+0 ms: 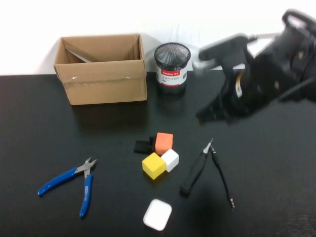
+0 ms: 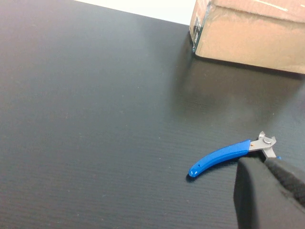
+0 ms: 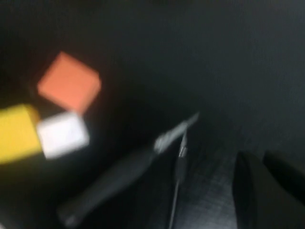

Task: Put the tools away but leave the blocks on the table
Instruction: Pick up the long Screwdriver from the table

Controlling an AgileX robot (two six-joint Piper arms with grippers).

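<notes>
Blue-handled pliers (image 1: 61, 179) (image 2: 221, 155) lie at the front left of the table (image 1: 39, 128). The black-handled screwdriver (image 1: 195, 172) (image 3: 119, 176) and the thin black rod (image 1: 222, 177) (image 3: 178, 167) lie tip to tip at the front right. Orange (image 1: 164, 142), yellow (image 1: 153, 165) and white (image 1: 170, 159) blocks cluster mid-table beside a flat black piece (image 1: 142, 146). My right gripper (image 1: 210, 116) (image 3: 267, 186) is shut and empty in the air behind the screwdriver. My left gripper (image 2: 269, 191), out of the high view, is shut and empty in the air, well away from the pliers' head. No scissors are clearly visible.
An open cardboard box (image 1: 106, 84) stands at the back left with a grey strip showing inside. A black mesh cup (image 1: 172, 66) stands to its right. A flat white rounded case (image 1: 157, 214) lies at the front edge.
</notes>
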